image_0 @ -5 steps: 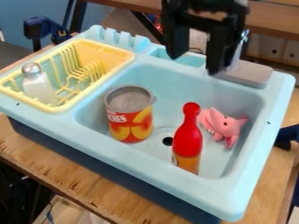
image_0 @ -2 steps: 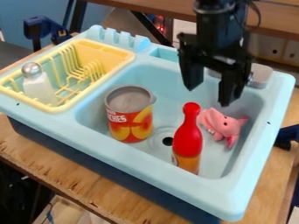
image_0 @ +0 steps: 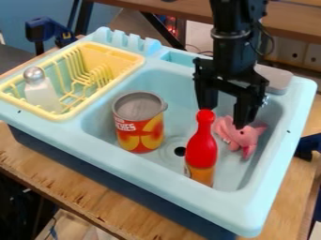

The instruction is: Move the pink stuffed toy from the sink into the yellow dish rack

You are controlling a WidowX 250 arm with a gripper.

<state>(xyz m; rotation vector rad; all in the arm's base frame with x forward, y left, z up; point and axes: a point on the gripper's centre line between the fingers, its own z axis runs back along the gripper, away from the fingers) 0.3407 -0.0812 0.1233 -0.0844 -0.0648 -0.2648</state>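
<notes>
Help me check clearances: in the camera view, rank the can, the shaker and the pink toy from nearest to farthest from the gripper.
1. Pink toy: in the basin, close by the gripper.
2. Can: basin's left side in the picture.
3. Shaker: farther left, in the yellow rack.

From where I stand, the can [image_0: 139,136], inside the sink [image_0: 125,164] near the basin's left edge, carries white capital letters [image_0: 127,126] across its red label, slanting a little; I can make out "CHES", the end of a word, with the rest turned away around the curve. Just above it runs a line of smaller print, too small to read. The bottle [image_0: 202,150], by the basin's near edge, has a pale label [image_0: 187,171] low on its left side, its marks too blurred to read
</notes>
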